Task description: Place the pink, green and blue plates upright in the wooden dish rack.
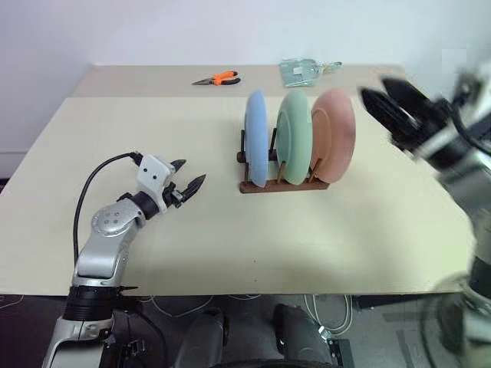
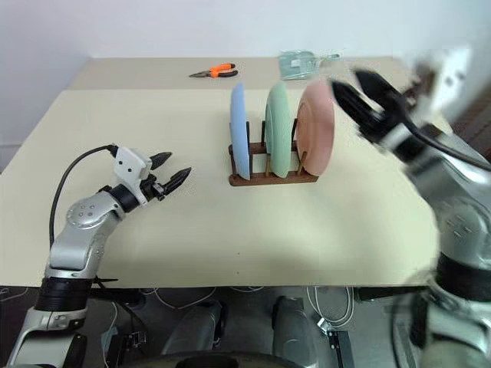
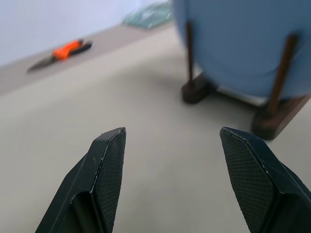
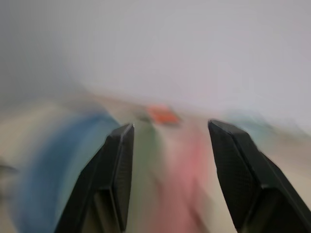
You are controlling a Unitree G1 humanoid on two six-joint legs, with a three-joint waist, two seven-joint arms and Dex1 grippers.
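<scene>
The blue plate (image 1: 256,138), green plate (image 1: 295,136) and pink plate (image 1: 334,134) stand upright side by side in the wooden dish rack (image 1: 282,184) at the table's middle. My right gripper (image 1: 382,97) hangs in the air just right of the pink plate, open and holding nothing; the right wrist view shows its fingers (image 4: 119,160) apart with the plates blurred beyond. My left gripper (image 1: 188,175) hovers low over the table left of the rack, open and empty. Its wrist view shows the blue plate (image 3: 238,43) and the rack's feet (image 3: 197,90) ahead.
Orange-handled pliers (image 1: 217,78) lie at the table's far edge. A clear plastic dustpan (image 1: 303,70) lies beside them to the right. The beige table (image 1: 153,123) spreads bare around the rack.
</scene>
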